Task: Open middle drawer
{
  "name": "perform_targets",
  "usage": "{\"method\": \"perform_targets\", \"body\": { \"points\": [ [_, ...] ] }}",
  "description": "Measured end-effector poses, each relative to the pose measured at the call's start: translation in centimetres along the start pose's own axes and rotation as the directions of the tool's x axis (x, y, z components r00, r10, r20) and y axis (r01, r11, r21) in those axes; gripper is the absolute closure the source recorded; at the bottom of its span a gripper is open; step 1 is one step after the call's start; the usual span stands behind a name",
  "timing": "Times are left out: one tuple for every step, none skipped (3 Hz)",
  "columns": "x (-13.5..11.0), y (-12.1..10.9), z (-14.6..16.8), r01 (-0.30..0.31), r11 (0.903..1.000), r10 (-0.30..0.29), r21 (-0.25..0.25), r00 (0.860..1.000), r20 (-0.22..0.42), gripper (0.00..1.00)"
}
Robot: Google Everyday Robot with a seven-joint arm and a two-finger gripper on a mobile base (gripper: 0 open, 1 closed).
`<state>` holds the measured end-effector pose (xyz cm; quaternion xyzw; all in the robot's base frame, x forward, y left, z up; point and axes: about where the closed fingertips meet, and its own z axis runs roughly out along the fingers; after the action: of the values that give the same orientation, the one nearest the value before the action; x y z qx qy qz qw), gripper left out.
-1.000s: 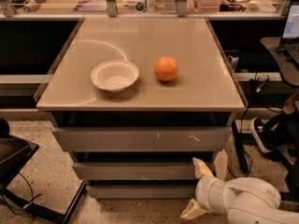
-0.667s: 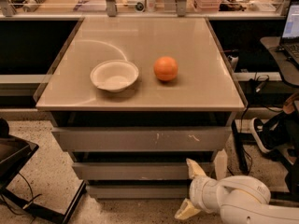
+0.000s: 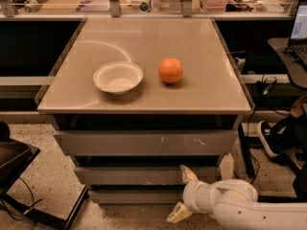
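The middle drawer (image 3: 129, 175) is the plain grey flat front in the middle of three, below the widest front with white scratch marks (image 3: 144, 143) and above the narrowest front (image 3: 134, 196). It looks shut or nearly so. My gripper (image 3: 182, 194) is at the bottom right, in front of the drawer stack. It is open: one cream finger (image 3: 187, 173) reaches up to the right part of the middle drawer front, the other finger (image 3: 177, 214) hangs low near the floor. The white arm runs off to the right.
A white bowl (image 3: 118, 77) and an orange (image 3: 171, 70) sit on the beige tabletop (image 3: 206, 85). A chair base and cables stand at the right, a dark object with cables at the lower left, and a cluttered shelf behind.
My gripper has moved left and down along the drawer fronts, so the upper finger now reaches the middle drawer front. The drawers, bowl and orange have not moved.
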<state>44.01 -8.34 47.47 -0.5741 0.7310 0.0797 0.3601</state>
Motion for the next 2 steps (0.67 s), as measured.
{"method": "perform_targets", "body": {
  "points": [
    [1.23, -2.59, 2.65, -0.034, 0.9993, 0.034, 0.014, 0.999, 0.004, 0.0],
    [1.23, -2.59, 2.66, -0.034, 0.9993, 0.034, 0.014, 0.999, 0.004, 0.0]
  ]
}}
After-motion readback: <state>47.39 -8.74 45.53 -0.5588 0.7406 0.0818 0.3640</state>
